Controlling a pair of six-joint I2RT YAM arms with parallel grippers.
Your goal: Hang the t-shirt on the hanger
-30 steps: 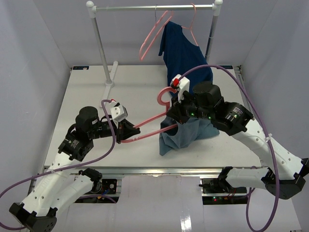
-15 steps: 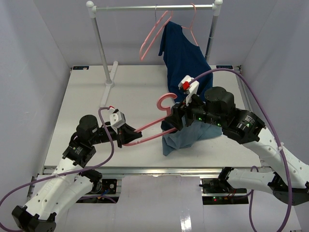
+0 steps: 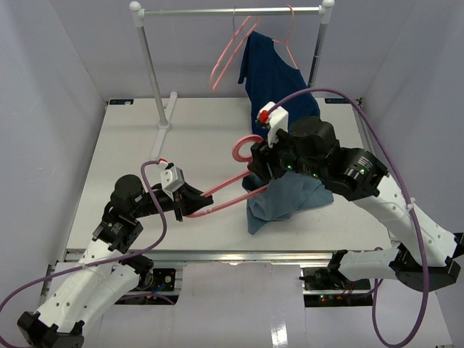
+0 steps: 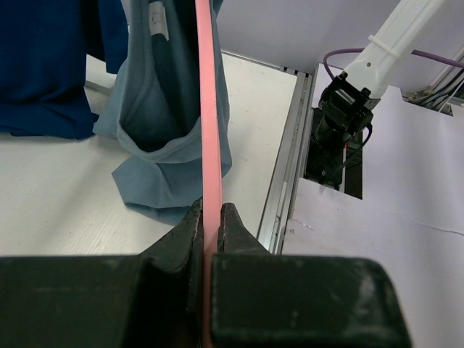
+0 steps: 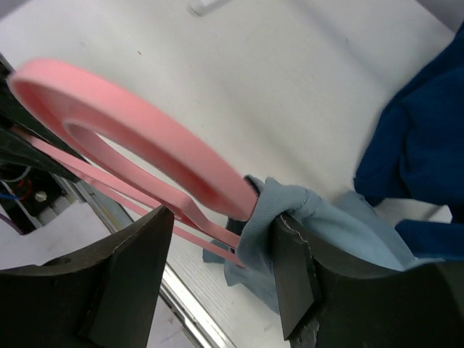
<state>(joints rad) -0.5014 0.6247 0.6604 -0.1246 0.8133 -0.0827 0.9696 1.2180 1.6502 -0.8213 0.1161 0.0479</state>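
Top external: left gripper clamps one end of the hanger at centre-left. The right gripper stands wide around the hook neck, where the t-shirt collar bunches, the rest sagging to the table. Risk: the collar slides off or the hanger twists in that thin pinch, and the navy shirt on the rail, upper centre, hangs close behind the right arm and could snag.

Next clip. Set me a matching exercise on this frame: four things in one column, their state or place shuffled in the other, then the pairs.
Things
1. hanger over the table
2. t-shirt
3. navy shirt
4. spare hanger

States
A. bare, hooked on the rail
B. crumpled, a pink arm running into it
C. clamped by the left gripper
D. draped, hanging at the rail

Pairs: 1-C; 2-B; 3-D; 4-A.
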